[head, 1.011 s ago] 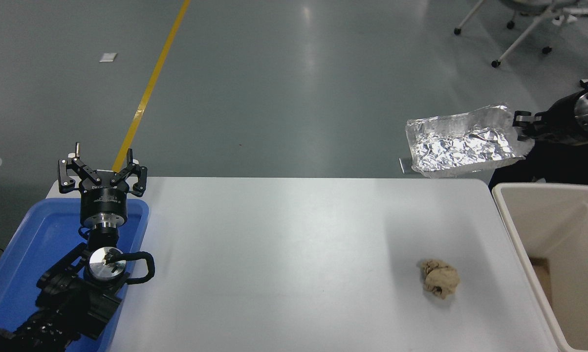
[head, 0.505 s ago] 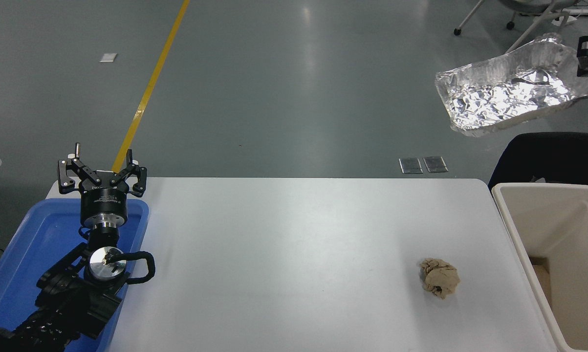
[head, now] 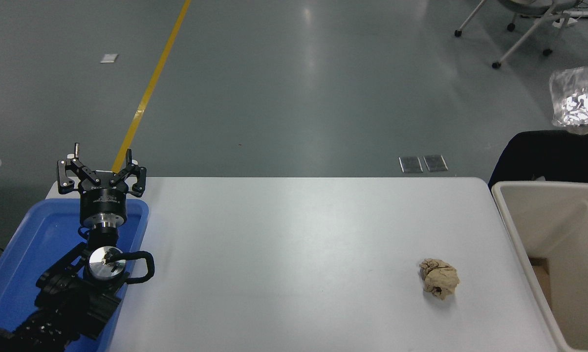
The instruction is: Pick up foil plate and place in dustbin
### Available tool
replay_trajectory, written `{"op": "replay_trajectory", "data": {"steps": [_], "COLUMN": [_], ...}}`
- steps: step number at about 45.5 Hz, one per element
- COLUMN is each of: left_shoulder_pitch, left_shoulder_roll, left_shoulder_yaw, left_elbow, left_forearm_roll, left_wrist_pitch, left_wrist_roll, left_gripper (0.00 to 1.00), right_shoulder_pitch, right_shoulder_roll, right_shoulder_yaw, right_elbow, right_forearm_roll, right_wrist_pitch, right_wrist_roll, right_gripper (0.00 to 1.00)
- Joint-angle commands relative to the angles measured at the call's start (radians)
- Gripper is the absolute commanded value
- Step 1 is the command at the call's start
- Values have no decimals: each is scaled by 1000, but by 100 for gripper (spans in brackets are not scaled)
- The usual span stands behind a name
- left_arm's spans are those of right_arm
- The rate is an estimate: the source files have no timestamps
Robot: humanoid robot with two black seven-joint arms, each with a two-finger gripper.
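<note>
Blue plastic shows at the far left, where a shallow tray [head: 10, 274] sits on the near left corner of the white counter [head: 294, 254]. Above that tray the left arm is parked, its black pincer [head: 101, 168] pointing away from the camera with its fingers spread wide and nothing between them. A yellow line [head: 149, 88] runs over the grey floor beyond it.

Nothing stands on the middle of the counter. Toward its right side, near the front, lies a crumpled brown paper ball [head: 439, 278], well apart from the left arm and a little short of the bin.

Just beyond the counter's far edge, two small grey plates [head: 423, 163] are set in the floor. Past the counter's right edge stands the dustbin [head: 518, 230], cream-beige with a thick rim; its deep inside is open to view and a bit of brown shows low in it.

Up at the right edge of the view, high above the dustbin and further back, the foil plate [head: 579, 100] hangs in the air, blurred and cut off by the frame. The right pincer is out of sight, so what holds the plate cannot be told. A dark shape [head: 548, 156] lies between plate and bin.
</note>
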Motion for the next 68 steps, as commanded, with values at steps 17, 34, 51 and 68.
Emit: {"op": "replay_trajectory", "data": {"steps": [17,34,51,68], "left_shoulder_pitch": [0,0,0,0], "left_shoulder_roll": [0,0,0,0], "left_shoulder_yaw": [0,0,0,0], "left_elbow": [0,0,0,0], "left_forearm_roll": [0,0,0,0], "left_wrist_pitch": [0,0,0,0], "left_wrist_roll": [-1,-1,-1,0], "left_gripper": [99,99,99,99], "right_shoulder_pitch": [-914,-1023,-1027,-482], "right_shoulder_roll": [249,361,389,320], "right_shoulder_yaw": [172,195,199,42], "right_elbow": [-416,-439,-434,-219], "right_forearm_roll": [502,555,562,412], "right_wrist_pitch": [-367,-427,-441,-398], "right_wrist_roll": [8,8,9,14], "right_gripper": [0,2,94,100]}}
